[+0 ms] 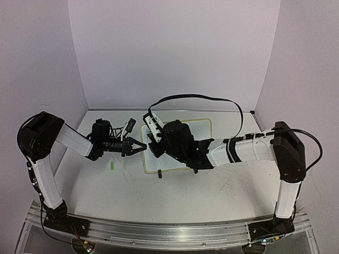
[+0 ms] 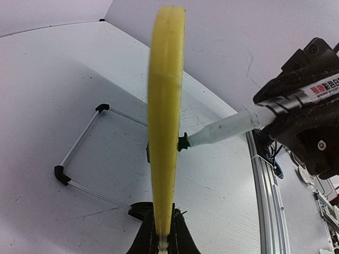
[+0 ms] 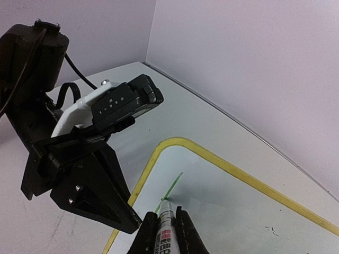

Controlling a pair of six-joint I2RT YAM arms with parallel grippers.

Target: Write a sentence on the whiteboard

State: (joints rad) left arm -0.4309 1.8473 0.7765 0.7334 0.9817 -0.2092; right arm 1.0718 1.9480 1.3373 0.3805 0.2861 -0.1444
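Note:
The whiteboard (image 1: 203, 130) stands upright on the table with its yellow rim (image 3: 239, 172) around it. My left gripper (image 1: 141, 146) is shut on its left edge; in the left wrist view the rim (image 2: 166, 106) runs edge-on out of the closed fingers (image 2: 144, 239). My right gripper (image 3: 165, 214) is shut on a white marker (image 3: 166, 233), tip on the board near the upper left corner. Of the sentence, one short green stroke (image 3: 173, 186) shows at the tip. The marker (image 2: 228, 128) meets the board from the right in the left wrist view.
A small green piece (image 1: 112, 166) lies on the table left of the board. A black clip foot (image 1: 159, 172) sits at the board's bottom edge. A thin wire frame with black corners (image 2: 79, 153) rests on the table. The back wall stands close behind.

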